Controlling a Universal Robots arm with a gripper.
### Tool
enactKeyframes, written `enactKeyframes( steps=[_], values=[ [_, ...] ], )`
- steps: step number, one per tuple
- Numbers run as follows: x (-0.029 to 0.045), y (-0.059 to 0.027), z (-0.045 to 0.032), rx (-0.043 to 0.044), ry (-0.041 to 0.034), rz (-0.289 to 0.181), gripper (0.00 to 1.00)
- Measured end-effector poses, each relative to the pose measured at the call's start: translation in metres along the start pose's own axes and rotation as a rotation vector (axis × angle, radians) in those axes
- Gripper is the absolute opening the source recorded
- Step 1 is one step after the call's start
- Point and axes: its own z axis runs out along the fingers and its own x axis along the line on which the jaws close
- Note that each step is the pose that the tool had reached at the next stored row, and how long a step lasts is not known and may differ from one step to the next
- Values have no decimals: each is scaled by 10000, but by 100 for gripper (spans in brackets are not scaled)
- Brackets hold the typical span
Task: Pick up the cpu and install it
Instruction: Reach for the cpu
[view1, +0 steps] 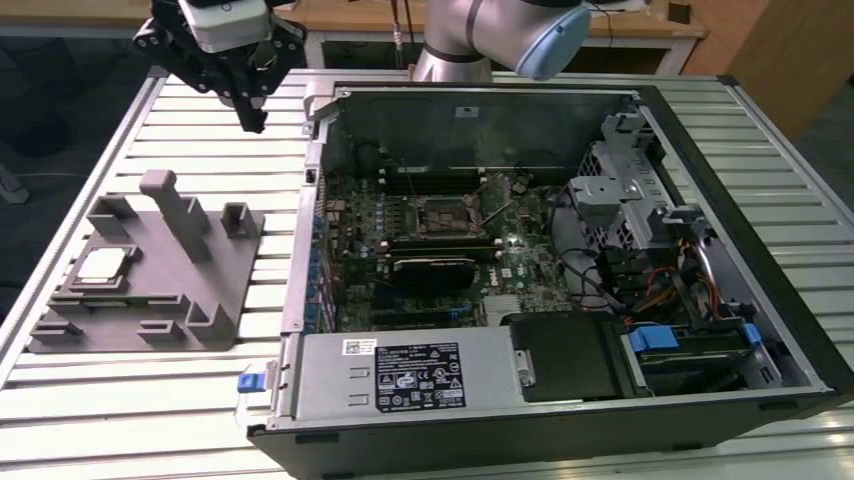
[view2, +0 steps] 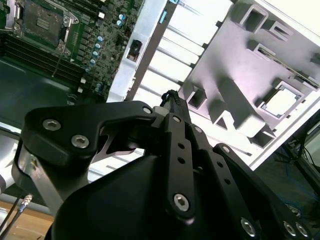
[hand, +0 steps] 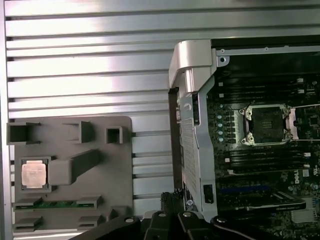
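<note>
The cpu (view1: 104, 265) lies flat in a square pocket of the grey fixture (view1: 200, 290) on the slatted table, at the exterior view's left. It has a silvery top and pale rim, and both wrist views show it (view2: 280, 101) (hand: 34, 174). My gripper (view1: 254, 122) hangs high above the table, beyond the fixture and beside the open computer case. Its black fingers (view2: 172, 100) are shut together with nothing between them. The open motherboard socket (view1: 445, 215) (hand: 265, 125) (view2: 42, 22) sits inside the case with its frame lifted.
The fixture carries upright posts (view1: 163, 205) beside the cpu's pocket. The case wall (hand: 192, 125) stands between fixture and motherboard. A silver power supply (view1: 400, 375), a drive cage (view1: 627, 195) and cables (view1: 667, 290) fill the case's near and right parts.
</note>
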Motion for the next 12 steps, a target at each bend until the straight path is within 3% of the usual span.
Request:
enactKeyframes(
  steps=[12],
  values=[
    [190, -14, -6, -1, -10, 0, 11]
  ],
)
